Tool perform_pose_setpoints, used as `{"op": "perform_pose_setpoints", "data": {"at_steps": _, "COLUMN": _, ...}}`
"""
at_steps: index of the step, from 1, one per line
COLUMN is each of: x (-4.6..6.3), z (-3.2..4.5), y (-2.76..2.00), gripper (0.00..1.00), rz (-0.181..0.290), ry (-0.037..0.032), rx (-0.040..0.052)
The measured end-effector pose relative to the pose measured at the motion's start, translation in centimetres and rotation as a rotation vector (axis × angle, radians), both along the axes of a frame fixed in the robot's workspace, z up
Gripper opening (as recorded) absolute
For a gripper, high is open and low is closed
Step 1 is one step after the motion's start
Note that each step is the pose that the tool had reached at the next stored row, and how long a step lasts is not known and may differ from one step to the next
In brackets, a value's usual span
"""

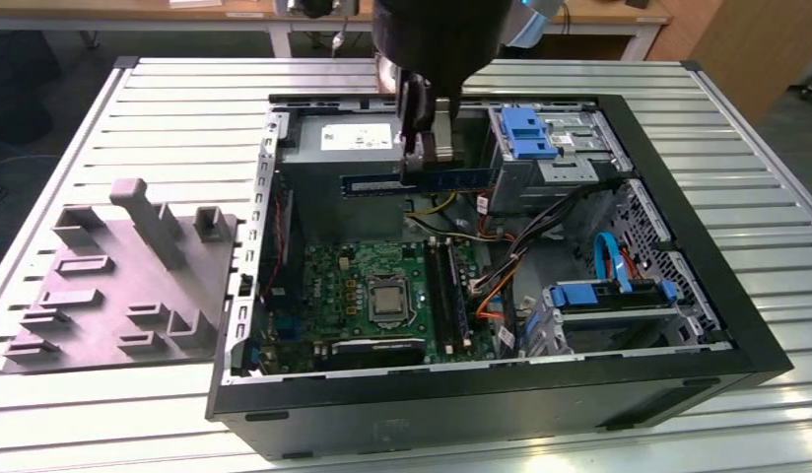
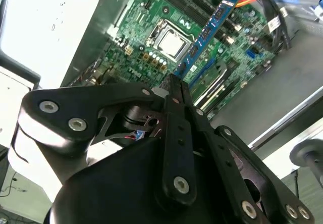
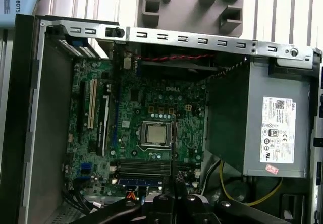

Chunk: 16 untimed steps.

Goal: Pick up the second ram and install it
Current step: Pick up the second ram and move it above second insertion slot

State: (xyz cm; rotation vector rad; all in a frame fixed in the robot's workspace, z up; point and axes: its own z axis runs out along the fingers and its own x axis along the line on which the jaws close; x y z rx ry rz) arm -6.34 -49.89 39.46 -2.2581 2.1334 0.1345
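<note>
The second ram (image 1: 373,185) is a long blue stick that hangs level over the open computer case, above the green motherboard (image 1: 354,286). My gripper (image 1: 424,163) comes down from above and is shut on the stick near its middle. In the second wrist view the ram (image 2: 207,30) runs out from between the black fingers (image 2: 176,103) toward the motherboard (image 2: 166,12) below. In the first wrist view the gripper (image 3: 176,198) sits over the long black socket strips (image 3: 144,166), beside the processor (image 3: 154,133).
A gray plastic holder block (image 1: 117,286) lies on the slatted table at the exterior view's left. Inside the case are a silver power supply (image 1: 340,143), blue drive brackets (image 1: 527,133) and loose cables (image 1: 511,256). The black case walls (image 1: 485,394) ring the motherboard.
</note>
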Motion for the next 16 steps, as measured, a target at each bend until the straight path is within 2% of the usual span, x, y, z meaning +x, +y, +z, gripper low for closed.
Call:
{"op": "perform_pose_setpoints", "data": {"at_steps": 7, "x": 0.02, "z": -0.07, "y": 0.02, "gripper": 0.12, "rz": 0.0, "ry": -0.0002, "rx": 0.0004}}
{"op": "perform_pose_setpoints", "data": {"at_steps": 16, "x": 0.06, "z": -0.87, "y": 0.01, "gripper": 0.12, "rz": 0.0, "ry": -0.0001, "rx": 0.0022}}
